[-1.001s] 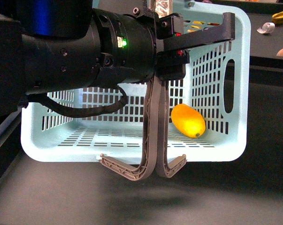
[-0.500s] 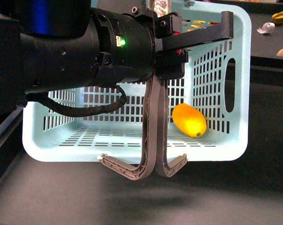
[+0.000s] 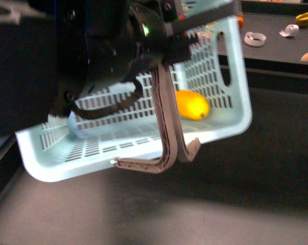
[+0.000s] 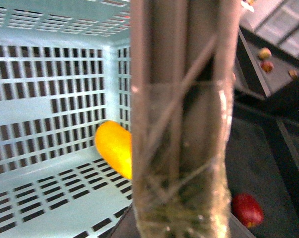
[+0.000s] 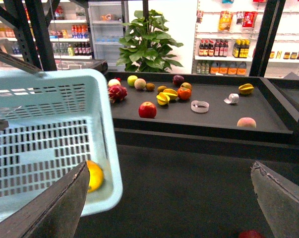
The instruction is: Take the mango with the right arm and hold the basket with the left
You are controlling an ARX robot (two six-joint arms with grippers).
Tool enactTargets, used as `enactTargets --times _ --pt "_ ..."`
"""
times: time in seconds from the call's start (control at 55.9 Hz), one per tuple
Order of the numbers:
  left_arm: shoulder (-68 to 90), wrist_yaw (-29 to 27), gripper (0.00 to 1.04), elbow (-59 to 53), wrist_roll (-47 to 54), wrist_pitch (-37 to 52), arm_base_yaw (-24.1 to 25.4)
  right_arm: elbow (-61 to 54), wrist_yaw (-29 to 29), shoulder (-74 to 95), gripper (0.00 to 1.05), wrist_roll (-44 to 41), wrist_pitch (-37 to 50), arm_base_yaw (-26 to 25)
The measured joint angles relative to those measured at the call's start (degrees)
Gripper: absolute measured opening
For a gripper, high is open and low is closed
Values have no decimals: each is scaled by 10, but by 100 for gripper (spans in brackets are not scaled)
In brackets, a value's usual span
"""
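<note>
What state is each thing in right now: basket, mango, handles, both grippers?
basket: lifted off the surface, tilted.
mango: lying inside the basket, against the far wall.
handles: hanging together, taped, in the left gripper.
left gripper: shut on the handles.
right gripper: open, empty, beside the basket.

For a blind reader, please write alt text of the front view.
A pale aqua basket hangs tilted from the black left arm, with a yellow-orange mango inside. Its grey-brown handles hang in front, above a dark table.
</note>
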Motion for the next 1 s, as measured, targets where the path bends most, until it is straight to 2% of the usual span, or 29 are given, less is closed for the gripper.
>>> enactTargets --times 0.054,0.179,0.572,0.769,1.001 --pt "1 -35 6 19 -26 -7 5 0 0 0 97 0 0 0" --pt "9 -73 5 53 -83 -18 19 0 0 0 97 0 0 0" --pt "83 -102 5 133 -410 -87 68 0 0 -1 97 0 0 0" --pt "113 -127 5 154 -510 -111 95 0 0 -1 97 0 0 0" --pt "153 -145 5 154 -577 -130 137 0 0 -1 97 0 0 0"
